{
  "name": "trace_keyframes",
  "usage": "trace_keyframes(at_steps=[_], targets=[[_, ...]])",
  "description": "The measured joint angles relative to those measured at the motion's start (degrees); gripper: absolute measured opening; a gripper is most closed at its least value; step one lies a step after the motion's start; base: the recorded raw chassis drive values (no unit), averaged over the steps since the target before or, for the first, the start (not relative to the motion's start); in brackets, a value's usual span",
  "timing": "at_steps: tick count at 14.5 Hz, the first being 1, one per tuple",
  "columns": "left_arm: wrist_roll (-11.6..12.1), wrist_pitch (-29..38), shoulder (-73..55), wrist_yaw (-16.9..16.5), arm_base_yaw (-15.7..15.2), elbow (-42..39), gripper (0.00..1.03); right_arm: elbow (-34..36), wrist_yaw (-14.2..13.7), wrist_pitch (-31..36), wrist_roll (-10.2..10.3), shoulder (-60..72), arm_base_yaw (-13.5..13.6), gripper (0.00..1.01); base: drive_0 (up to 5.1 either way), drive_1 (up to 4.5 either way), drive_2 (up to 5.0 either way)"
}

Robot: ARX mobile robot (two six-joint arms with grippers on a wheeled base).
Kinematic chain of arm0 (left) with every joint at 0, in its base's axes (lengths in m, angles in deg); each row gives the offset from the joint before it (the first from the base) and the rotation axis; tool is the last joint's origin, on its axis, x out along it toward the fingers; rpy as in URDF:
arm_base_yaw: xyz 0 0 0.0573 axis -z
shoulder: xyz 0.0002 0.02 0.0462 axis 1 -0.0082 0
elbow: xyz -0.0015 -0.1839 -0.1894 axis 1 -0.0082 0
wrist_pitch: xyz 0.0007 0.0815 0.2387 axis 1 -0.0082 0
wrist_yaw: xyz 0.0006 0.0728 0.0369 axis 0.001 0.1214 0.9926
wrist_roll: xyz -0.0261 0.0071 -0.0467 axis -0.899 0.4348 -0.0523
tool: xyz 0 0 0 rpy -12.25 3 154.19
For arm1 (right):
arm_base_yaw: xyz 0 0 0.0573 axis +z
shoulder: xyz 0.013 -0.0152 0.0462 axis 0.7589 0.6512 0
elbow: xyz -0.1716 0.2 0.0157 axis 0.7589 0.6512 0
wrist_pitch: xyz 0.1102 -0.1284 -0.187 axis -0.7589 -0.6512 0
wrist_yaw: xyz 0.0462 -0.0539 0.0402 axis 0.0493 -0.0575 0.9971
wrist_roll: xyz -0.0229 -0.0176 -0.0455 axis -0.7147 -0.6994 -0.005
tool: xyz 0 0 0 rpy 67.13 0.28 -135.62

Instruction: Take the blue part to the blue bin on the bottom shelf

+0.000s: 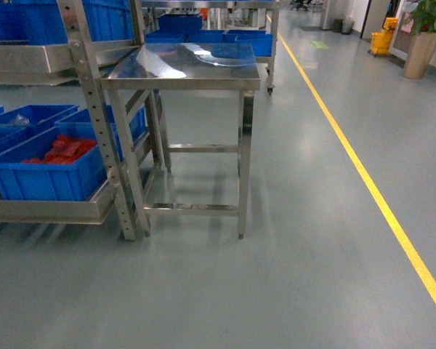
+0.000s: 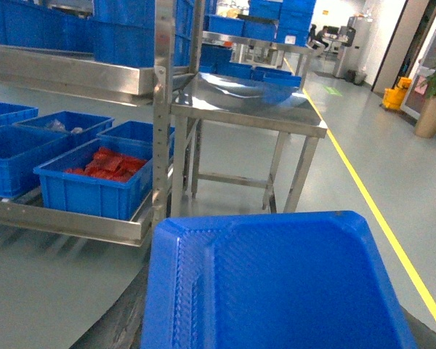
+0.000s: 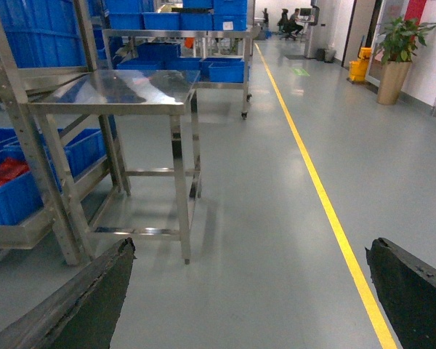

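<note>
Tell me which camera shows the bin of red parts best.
Left wrist view: the bin of red parts sits whole on the bottom shelf. The head view crops its left side; the right wrist view shows only a corner.

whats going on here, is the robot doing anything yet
The robot faces a steel table beside a rack whose bottom shelf holds blue bins, one with red parts. The left gripper holds a blue part. The right gripper is open and empty. Nothing has been placed yet.
</note>
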State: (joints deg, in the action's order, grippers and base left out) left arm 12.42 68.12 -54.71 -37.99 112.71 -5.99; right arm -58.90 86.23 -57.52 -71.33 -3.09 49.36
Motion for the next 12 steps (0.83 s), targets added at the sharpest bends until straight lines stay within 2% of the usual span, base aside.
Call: trace_keyframes(at_steps=[12], targets=[[0.0,0.4,0.0,0.0,0.0,0.0,0.44,0.0,0.0,0.1,0.0,0.0,0.0,0.98,-0.1,3.93,-4.0]])
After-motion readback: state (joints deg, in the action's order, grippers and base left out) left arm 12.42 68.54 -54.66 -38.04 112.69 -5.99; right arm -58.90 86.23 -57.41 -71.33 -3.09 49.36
